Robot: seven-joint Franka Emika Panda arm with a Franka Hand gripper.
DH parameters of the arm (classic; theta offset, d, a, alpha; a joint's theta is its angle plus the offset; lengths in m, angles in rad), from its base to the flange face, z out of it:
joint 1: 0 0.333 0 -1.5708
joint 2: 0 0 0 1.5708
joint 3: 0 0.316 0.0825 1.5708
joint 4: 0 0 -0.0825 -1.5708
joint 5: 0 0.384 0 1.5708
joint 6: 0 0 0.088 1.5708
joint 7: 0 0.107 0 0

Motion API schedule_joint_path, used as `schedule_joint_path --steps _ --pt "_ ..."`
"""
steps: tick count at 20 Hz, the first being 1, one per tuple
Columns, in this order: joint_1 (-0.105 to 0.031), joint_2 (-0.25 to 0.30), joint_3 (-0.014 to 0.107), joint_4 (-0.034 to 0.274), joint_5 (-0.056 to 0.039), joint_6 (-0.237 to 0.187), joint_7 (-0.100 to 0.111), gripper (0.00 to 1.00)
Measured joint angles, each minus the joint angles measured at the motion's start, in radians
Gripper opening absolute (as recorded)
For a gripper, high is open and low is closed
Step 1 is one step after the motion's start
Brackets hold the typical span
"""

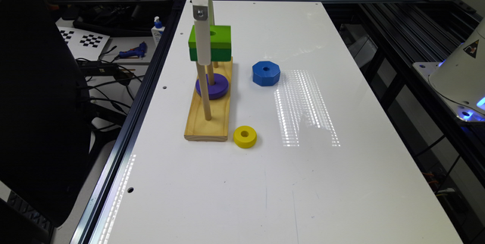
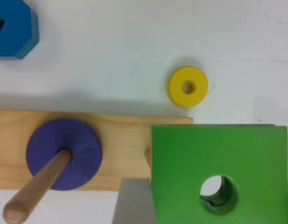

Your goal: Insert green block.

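The gripper (image 1: 206, 52) has its white fingers (image 1: 202, 37) closed on the sides of the green block (image 1: 218, 43), holding it in the air above the near end of the wooden peg base (image 1: 218, 119). In the wrist view the green block (image 2: 218, 172) is seen from above, with its round centre hole open. The base carries upright wooden pegs (image 1: 204, 96); the purple ring (image 1: 218, 86) sits threaded on the middle peg, flat on the board. The near peg is bare. On the white table (image 1: 341, 183), the blue octagonal piece (image 1: 266, 73) lies apart from the base toward the exterior view's right, and the yellow ring (image 1: 244, 136) lies just beside the base's near corner. Off the table, toward the exterior view's left, are a checkerboard sheet (image 1: 85, 40) and a small bottle (image 1: 157, 30) whose label is too small to read
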State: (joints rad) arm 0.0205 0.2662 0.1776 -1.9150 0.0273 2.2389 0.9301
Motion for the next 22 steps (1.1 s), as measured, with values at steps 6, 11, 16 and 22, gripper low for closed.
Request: schedule_joint_path --steps 6,11,16,22 --pt "0.0 0.0 0.0 0.0 -0.0001 0.0 0.0 0.0" --pt "0.0 0.0 0.0 0.0 -0.0002 0.0 0.0 0.0" --pt "-0.003 0.0 -0.005 0.0 -0.0054 0.0 0.0 0.0" --pt "-0.021 0.002 -0.011 0.0 -0.0172 0.0 -0.007 0.0"
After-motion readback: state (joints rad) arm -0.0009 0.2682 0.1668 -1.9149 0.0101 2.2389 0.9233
